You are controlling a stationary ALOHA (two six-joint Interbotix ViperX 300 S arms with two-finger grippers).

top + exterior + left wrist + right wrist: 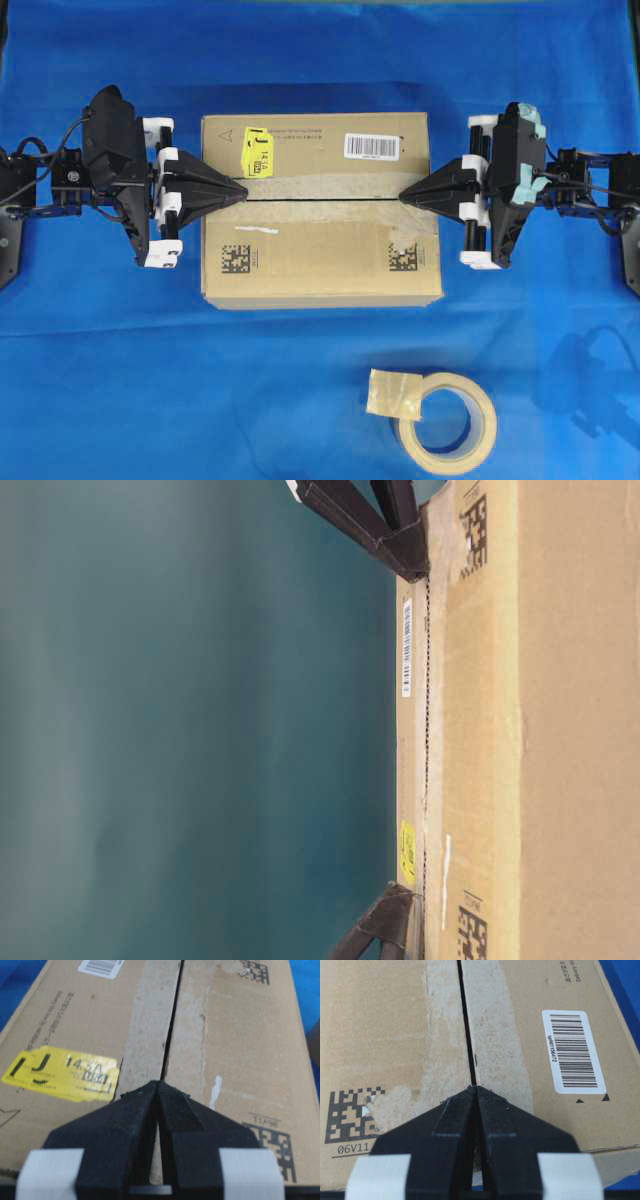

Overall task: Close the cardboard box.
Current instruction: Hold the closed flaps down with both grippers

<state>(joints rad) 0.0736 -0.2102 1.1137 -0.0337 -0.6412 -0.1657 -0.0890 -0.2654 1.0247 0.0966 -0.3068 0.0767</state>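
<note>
With the cardboard box (320, 210) mid-cloth toward the far edge, flaps down, and your left gripper (240, 189) and right gripper (405, 195) clenched empty on its seam ends, lifting off could let the untaped flaps spring up.

Cardboard box (320, 210) sits centre frame in the overhead view, slightly above middle, long side running left-right. Brown corrugated, top flaps folded down flat, meeting at a thin dark seam across the middle. Pale worn tape strips run along both sides of the seam. Yellow sticker upper left of the lid, white barcode label upper right, two square black codes on the lower flap, small white mark lower left.
</note>
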